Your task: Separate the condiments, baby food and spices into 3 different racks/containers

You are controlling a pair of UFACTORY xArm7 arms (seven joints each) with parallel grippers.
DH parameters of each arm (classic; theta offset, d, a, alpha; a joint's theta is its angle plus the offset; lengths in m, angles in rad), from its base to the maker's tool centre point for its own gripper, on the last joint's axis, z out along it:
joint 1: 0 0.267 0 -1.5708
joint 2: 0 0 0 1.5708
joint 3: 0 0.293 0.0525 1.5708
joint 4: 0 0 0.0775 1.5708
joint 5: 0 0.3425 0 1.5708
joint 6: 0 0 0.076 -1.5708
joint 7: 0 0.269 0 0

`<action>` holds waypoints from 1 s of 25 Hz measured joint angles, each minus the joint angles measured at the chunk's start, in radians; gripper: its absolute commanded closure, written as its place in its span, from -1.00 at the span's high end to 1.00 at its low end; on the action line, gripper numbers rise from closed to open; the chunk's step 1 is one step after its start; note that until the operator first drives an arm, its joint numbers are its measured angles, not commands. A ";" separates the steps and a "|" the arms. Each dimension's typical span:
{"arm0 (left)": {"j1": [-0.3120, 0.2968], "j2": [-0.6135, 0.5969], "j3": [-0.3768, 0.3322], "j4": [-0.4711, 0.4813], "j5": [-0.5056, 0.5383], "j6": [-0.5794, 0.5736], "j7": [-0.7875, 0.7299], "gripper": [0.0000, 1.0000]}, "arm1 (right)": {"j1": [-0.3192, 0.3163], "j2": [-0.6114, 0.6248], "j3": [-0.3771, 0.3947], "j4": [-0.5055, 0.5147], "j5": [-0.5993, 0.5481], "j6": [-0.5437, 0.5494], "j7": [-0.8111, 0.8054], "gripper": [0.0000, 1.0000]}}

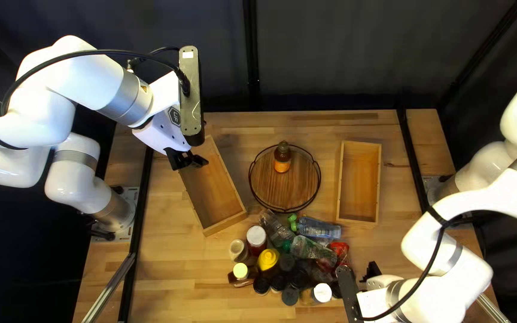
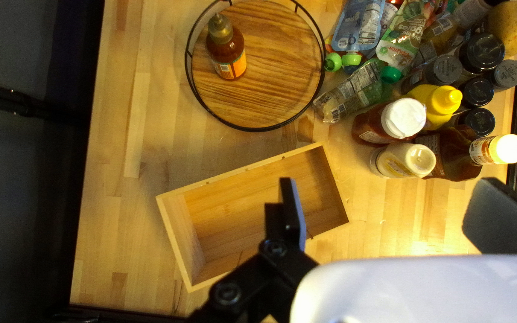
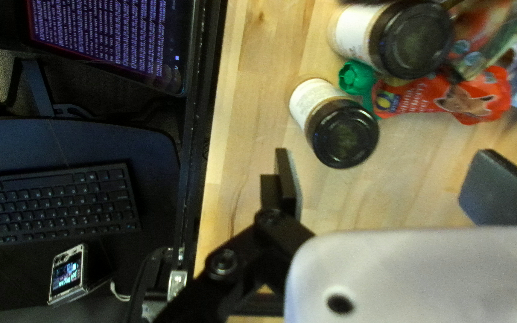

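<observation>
My right gripper (image 1: 368,274) stood wide beside clustered glassy jars (image 3: 342,133), squeezable plastic bottles (image 1: 268,259) and crinkled pouches (image 2: 359,25) on the wood-grained desk (image 1: 181,269); farther off, my left gripper (image 1: 192,160), also wide, hung over a rectangular wooden box (image 1: 213,194); an amber bottle (image 1: 282,158) stood on the round wire-rimmed tray (image 1: 283,191)

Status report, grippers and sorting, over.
Left gripper, right gripper open, empty. Amber orange-labelled bottle on round wooden tray. Possible snag: black-lidded jar ahead of right gripper.

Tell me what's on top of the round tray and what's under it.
On the tray, one orange-labelled bottle stands upright, toward the far side. Whatever lies under the tray, or directly beneath the bottle, is covered and can't be seen.
</observation>
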 measured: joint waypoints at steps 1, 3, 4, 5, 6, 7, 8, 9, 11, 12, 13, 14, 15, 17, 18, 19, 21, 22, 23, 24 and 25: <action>0.000 0.000 0.000 0.000 0.000 0.000 0.000 1.00 | 0.001 0.007 0.000 -0.003 -0.001 -0.006 0.007 1.00; 0.000 0.000 0.000 0.000 0.000 0.000 0.000 1.00 | 0.002 0.021 0.000 -0.004 -0.005 -0.016 0.021 1.00; 0.000 0.000 0.000 0.000 0.000 0.000 0.000 1.00 | 0.003 0.028 -0.001 -0.004 -0.008 -0.020 0.026 1.00; 0.000 0.000 0.000 0.000 0.000 0.000 0.000 1.00 | 0.003 0.035 -0.002 -0.003 -0.011 -0.023 0.031 1.00; 0.000 0.000 0.000 0.000 0.000 0.000 0.000 1.00 | 0.003 0.041 -0.003 -0.002 -0.014 -0.025 0.036 1.00; 0.000 0.000 0.000 0.000 0.000 0.000 0.000 1.00 | 0.003 0.047 -0.004 -0.001 -0.017 -0.026 0.039 1.00; 0.000 0.000 0.000 0.000 0.000 0.000 0.000 1.00 | 0.003 0.051 -0.005 0.001 -0.020 -0.026 0.042 1.00; 0.000 0.000 0.000 0.000 0.000 0.000 0.000 1.00 | 0.003 0.055 -0.006 0.003 -0.022 -0.025 0.045 1.00; 0.000 0.000 0.000 0.000 0.000 0.000 0.000 1.00 | 0.003 0.062 -0.007 0.005 -0.026 -0.023 0.049 1.00; 0.000 0.000 0.000 0.000 0.000 0.000 0.000 1.00 | 0.003 0.065 -0.008 0.006 -0.027 -0.023 0.050 1.00; 0.000 0.000 0.000 0.000 0.000 0.000 0.000 1.00 | 0.003 0.068 -0.009 0.007 -0.028 -0.023 0.050 1.00; 0.000 0.000 0.000 0.000 0.000 0.000 0.000 1.00 | 0.002 0.069 -0.009 0.007 -0.028 -0.024 0.051 1.00; 0.000 0.000 0.000 0.000 0.000 0.000 0.000 1.00 | 0.002 0.070 -0.010 0.007 -0.028 -0.024 0.051 1.00; 0.000 0.000 0.000 0.000 0.000 0.000 0.000 1.00 | 0.001 0.071 -0.011 0.009 -0.028 -0.024 0.051 0.91; 0.000 0.000 0.000 0.000 0.000 0.000 0.000 1.00 | 0.000 0.071 -0.012 0.009 -0.028 -0.024 0.051 0.69; 0.000 0.000 0.000 0.000 0.000 0.000 0.000 1.00 | -0.001 0.071 -0.012 0.010 -0.028 -0.024 0.051 0.51; 0.000 0.000 0.000 0.000 0.000 0.000 0.000 1.00 | -0.001 0.070 -0.013 0.007 -0.027 -0.024 0.054 -0.92; 0.000 0.000 0.000 0.000 0.000 0.000 0.000 1.00 | -0.001 0.068 -0.013 0.004 -0.027 -0.026 0.056 -0.93; 0.000 0.000 0.000 0.000 0.000 0.000 0.000 1.00 | -0.002 0.065 -0.014 0.000 -0.026 -0.027 0.059 -0.95; 0.000 0.000 0.000 0.000 0.000 0.000 0.000 1.00 | -0.002 0.062 -0.014 -0.003 -0.026 -0.027 0.062 -0.95; 0.000 0.000 0.000 0.000 0.000 0.000 0.000 1.00 | -0.002 0.059 -0.014 -0.005 -0.026 -0.026 0.064 -0.97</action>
